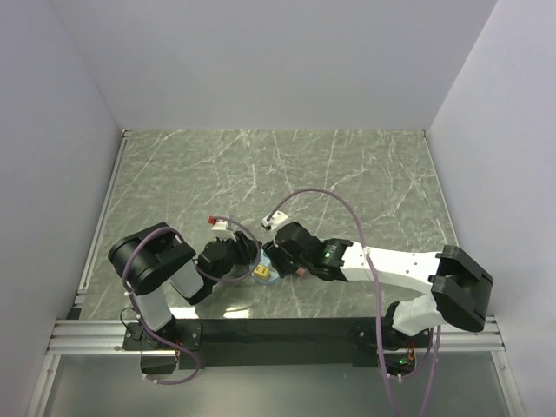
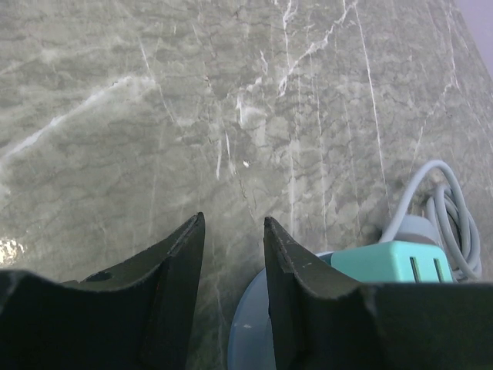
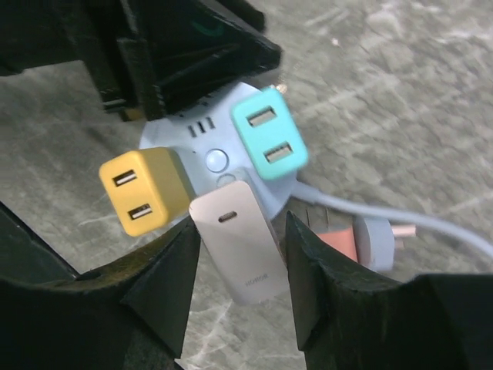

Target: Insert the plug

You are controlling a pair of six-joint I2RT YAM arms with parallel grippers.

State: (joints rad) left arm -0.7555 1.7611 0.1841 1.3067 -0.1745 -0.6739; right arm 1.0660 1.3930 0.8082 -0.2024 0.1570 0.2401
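By the near edge of the green marble table [image 1: 261,165], the white rectangular plug [image 3: 239,239] meets the round blue socket hub [image 3: 218,159], insertion unconfirmed. The right gripper [image 3: 240,227] grips it; the left gripper [image 2: 233,231] has an unclear hold.

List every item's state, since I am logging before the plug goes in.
hub: flat on table.
yellow adapter: on hub, ports empty.
teal adapter: on hub, ports empty.
white charger: between right jaws, overlapping hub's rim.
left gripper: open, beside hub.
right gripper: closed on white charger.
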